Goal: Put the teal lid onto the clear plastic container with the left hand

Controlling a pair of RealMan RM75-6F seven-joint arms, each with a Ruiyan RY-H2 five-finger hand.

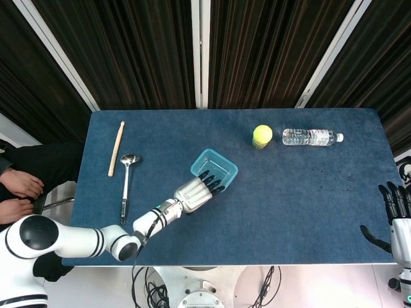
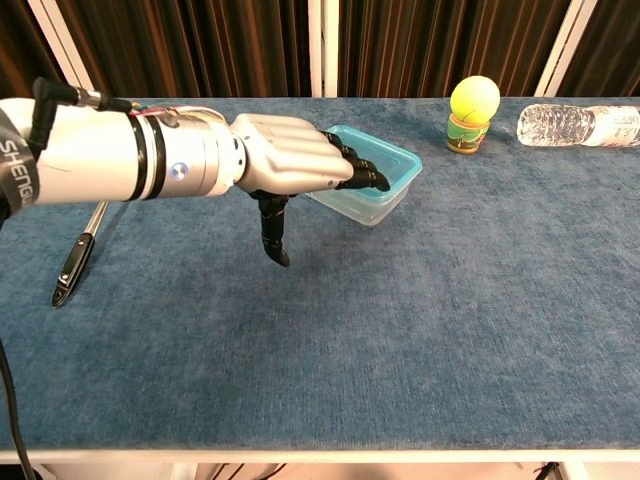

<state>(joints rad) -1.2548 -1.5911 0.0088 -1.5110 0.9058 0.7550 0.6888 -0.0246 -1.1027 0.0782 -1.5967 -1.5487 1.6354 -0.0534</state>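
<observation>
The clear plastic container (image 1: 224, 183) (image 2: 372, 207) stands mid-table with the teal lid (image 1: 217, 165) (image 2: 385, 163) lying on top of it. My left hand (image 1: 196, 193) (image 2: 291, 160) reaches in flat from the left. Its fingers (image 2: 358, 176) are stretched out over the lid's near edge and look to be touching it. The thumb hangs down toward the table, and the hand holds nothing. My right hand (image 1: 397, 213) shows only in the head view, at the table's far right edge, fingers spread and empty.
A yellow ball on a small cup (image 1: 262, 135) (image 2: 473, 108) and a water bottle lying on its side (image 1: 310, 136) (image 2: 575, 124) are at the back right. A ladle (image 1: 126, 179) (image 2: 78, 253) and a wooden stick (image 1: 116, 147) lie at the left. A person's hands (image 1: 19, 192) are beyond the left edge.
</observation>
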